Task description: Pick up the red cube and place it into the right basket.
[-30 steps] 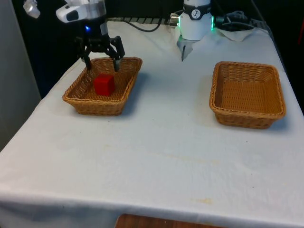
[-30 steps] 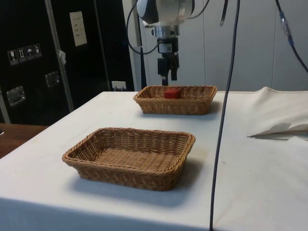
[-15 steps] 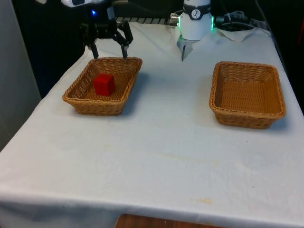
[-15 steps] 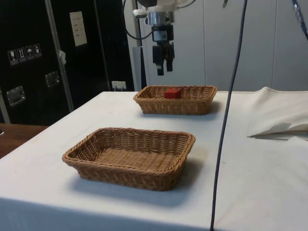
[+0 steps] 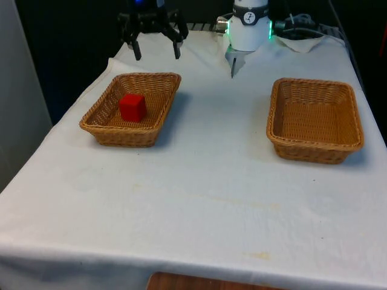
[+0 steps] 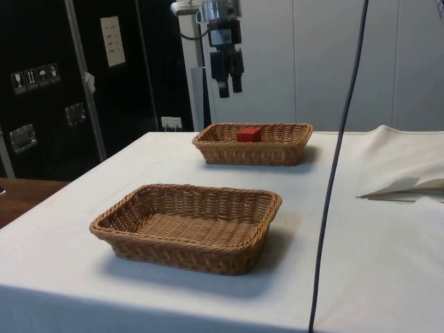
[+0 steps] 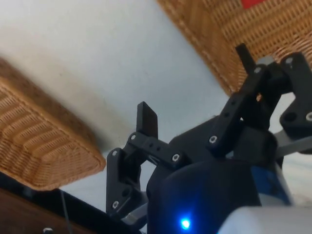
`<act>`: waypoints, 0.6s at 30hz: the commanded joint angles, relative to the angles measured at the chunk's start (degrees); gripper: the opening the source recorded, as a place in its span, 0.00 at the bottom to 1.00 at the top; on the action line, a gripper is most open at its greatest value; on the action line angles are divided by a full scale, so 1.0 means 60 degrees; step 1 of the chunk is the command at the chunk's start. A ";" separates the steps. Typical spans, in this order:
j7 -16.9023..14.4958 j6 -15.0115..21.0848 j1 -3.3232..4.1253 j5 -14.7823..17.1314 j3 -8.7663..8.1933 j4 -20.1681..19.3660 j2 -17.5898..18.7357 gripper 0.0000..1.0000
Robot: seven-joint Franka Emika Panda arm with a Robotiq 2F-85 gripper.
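My gripper [image 5: 156,49] has climbed well clear of the left basket [image 5: 158,116] compared with a second ago, when it hung just over the red cube [image 5: 132,107]. Fingers spread wide, nothing between them. Cube sits in the left basket, untouched, same spot. Right basket [image 5: 315,148] holds nothing. To me this reads as a retreat without a grasp, so the pick is not done; I'd need to come back down over the cube and close.
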 commanded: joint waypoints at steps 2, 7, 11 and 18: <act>0.0239 -0.0153 0.0105 -0.0229 0.0019 0.0029 -0.0105 1.00; 0.0535 -0.0411 0.0172 -0.0477 0.0201 0.0076 -0.0344 1.00; 0.0773 -0.0516 0.0210 -0.0621 0.0382 0.0057 -0.0544 1.00; 0.1232 -0.0554 0.0258 -0.0812 0.0764 -0.0067 -0.0926 1.00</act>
